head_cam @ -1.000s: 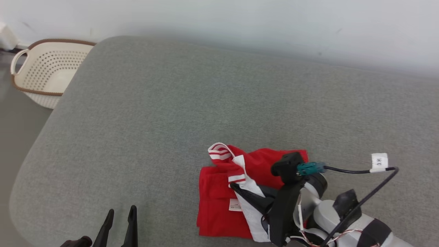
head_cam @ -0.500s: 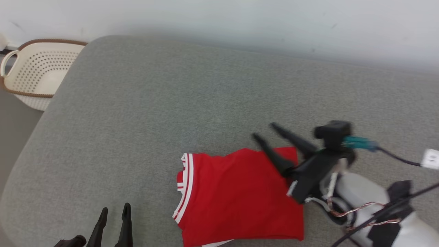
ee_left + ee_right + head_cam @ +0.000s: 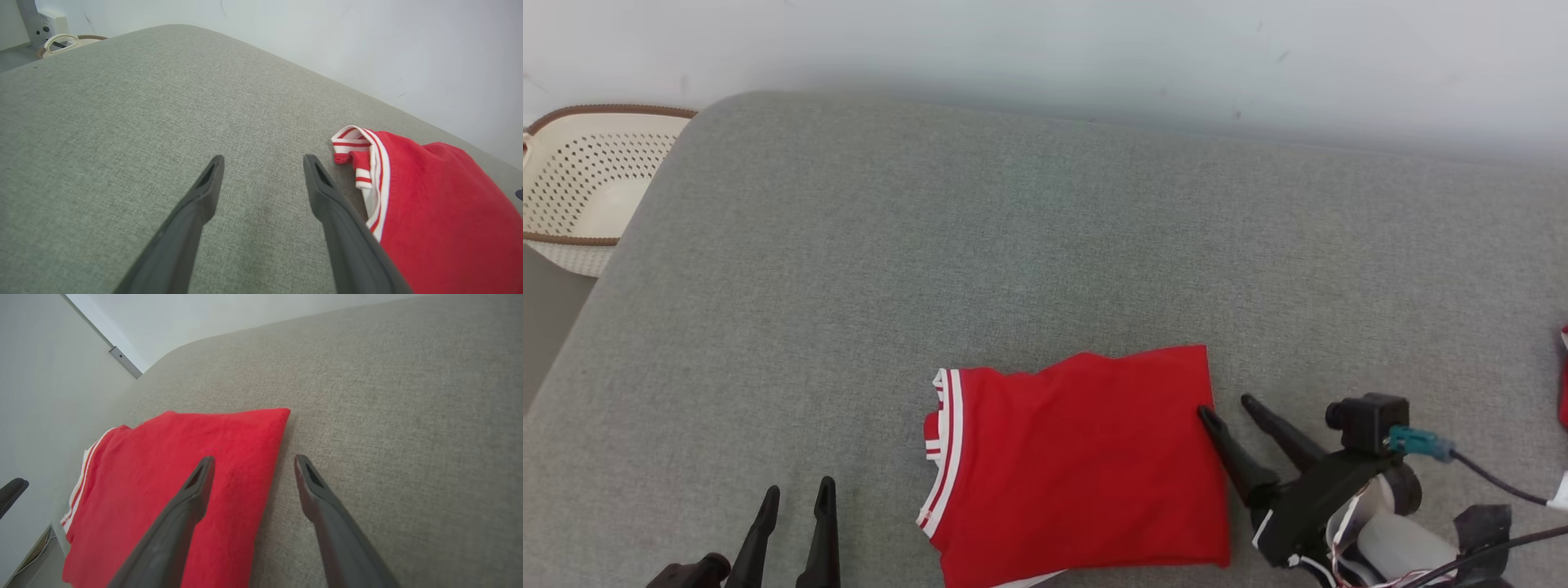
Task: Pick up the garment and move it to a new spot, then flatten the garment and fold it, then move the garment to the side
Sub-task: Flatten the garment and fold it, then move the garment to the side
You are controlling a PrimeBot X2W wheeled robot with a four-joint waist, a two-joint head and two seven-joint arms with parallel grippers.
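A: Where does the garment sit?
B: The folded red garment with white-striped trim (image 3: 1078, 465) lies flat on the grey woven upholstered surface (image 3: 931, 245), lower centre of the head view. The striped trim is at its left edge, and a little white cloth peeks out under the bottom edge.
A: Right arm?
B: It enters from the lower right corner. The right gripper (image 3: 1223, 406) slants up and to the left, fingers spread and pinching nothing. Seen from the right wrist, one finger lies over the garment's right edge and the other over bare grey fabric. I cannot tell whether the tip touches the cloth.
A: Left arm?
B: The left gripper (image 3: 799, 487) rises from the lower left of the head view, fingers pointing up the frame, parted and empty. From the left wrist, the striped trim lies just to the right of its fingers.
A: Surroundings?
B: A cream perforated plastic basket with a brown rim (image 3: 572, 188) stands at the upper left, off the surface, and a pale wall (image 3: 1045, 49) runs along the top.
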